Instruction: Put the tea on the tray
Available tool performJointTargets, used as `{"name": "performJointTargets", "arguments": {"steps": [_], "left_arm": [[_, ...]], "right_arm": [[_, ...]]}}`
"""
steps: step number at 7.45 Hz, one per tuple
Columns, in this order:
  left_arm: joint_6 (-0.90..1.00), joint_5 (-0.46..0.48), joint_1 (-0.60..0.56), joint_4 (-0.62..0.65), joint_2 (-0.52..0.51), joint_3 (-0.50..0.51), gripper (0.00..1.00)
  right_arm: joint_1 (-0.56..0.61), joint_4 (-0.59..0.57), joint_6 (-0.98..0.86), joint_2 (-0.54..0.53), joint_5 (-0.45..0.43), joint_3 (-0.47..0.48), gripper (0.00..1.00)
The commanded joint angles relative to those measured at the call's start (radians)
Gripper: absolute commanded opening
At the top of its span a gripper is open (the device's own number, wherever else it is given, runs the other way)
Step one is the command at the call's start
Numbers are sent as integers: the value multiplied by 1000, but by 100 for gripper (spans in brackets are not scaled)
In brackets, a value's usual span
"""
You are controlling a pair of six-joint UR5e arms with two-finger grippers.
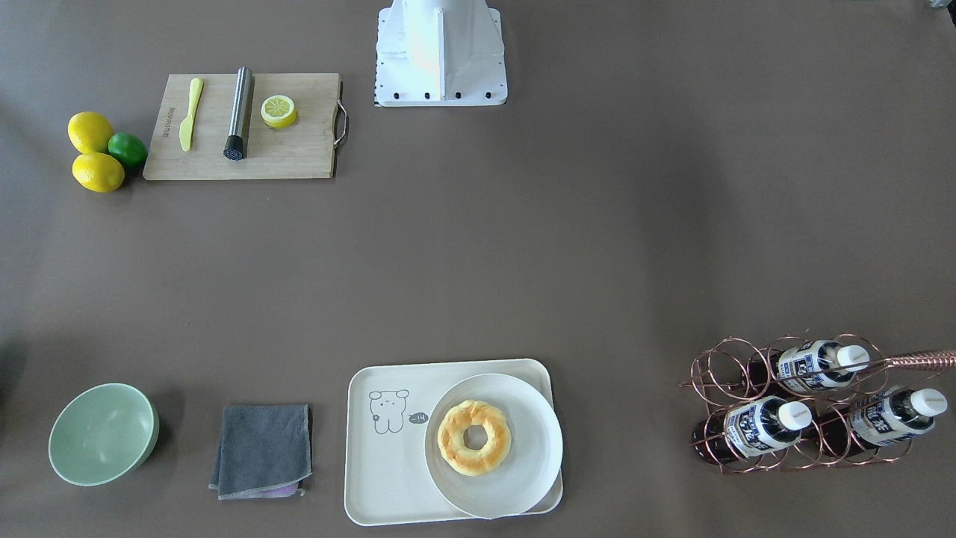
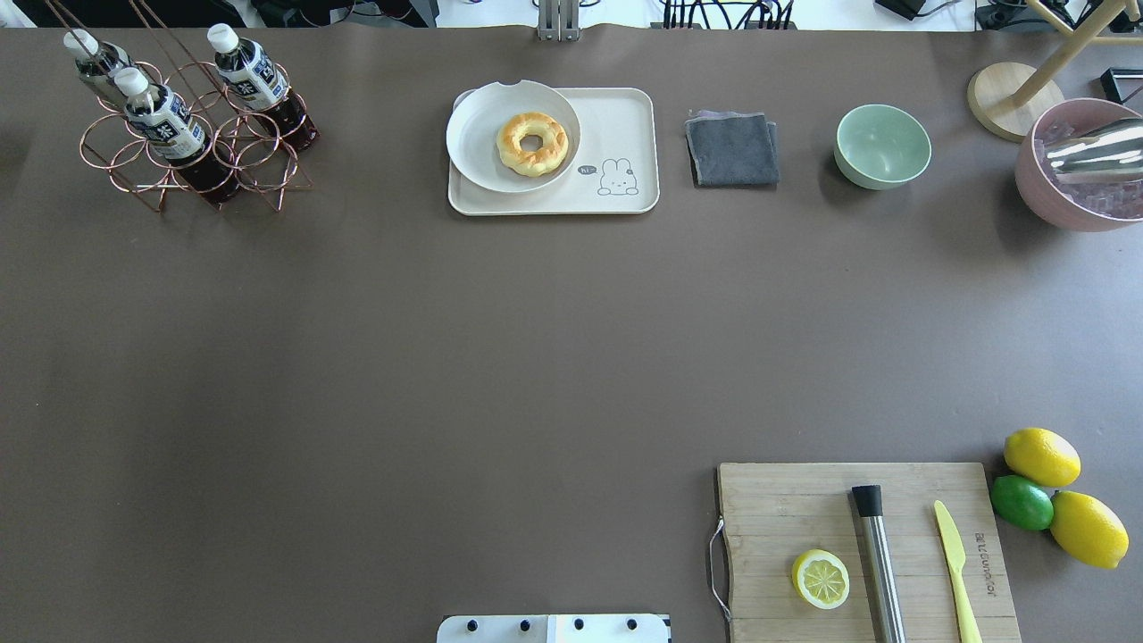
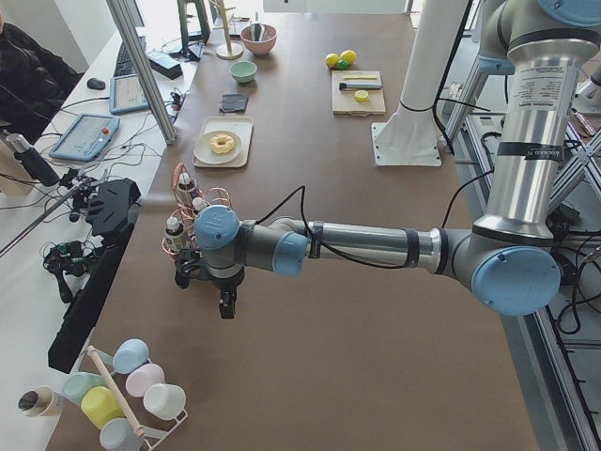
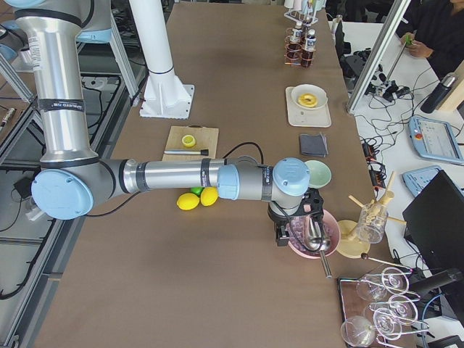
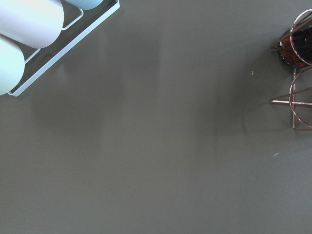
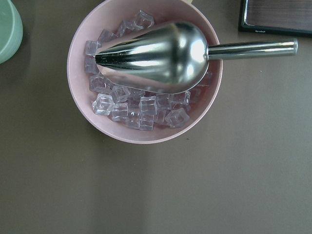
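The left arm (image 3: 357, 246) reaches out. The tray (image 2: 625, 116) lies far beyond my left gripper (image 3: 223, 303), half covered by a doughnut plate (image 2: 471, 138). The copper wire rack (image 2: 241, 161) stands just beside that gripper; the tea (image 2: 165, 125) rests slanted in its rings. Both grippers are open. My right gripper (image 4: 290, 235) hovers beside the ice bowl (image 6: 146, 137). Risks I see: a crooked pull snags wire, drags rack; cramped tray space lets the bottle topple against the plate.

"hi" on tray (image 2: 638, 116) (beside bear (image 2: 617, 177))
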Motion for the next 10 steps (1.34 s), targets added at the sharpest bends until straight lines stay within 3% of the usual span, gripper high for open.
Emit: {"name": "performJointTargets", "arguments": {"steps": [1, 10], "left_arm": [[10, 0, 0, -8, 4, 0, 97], [0, 0, 0, 0, -7, 5, 97]], "right_arm": [[0, -1, 0, -5, 2, 1, 100], [0, -2, 0, -10, 2, -3, 100]]}}
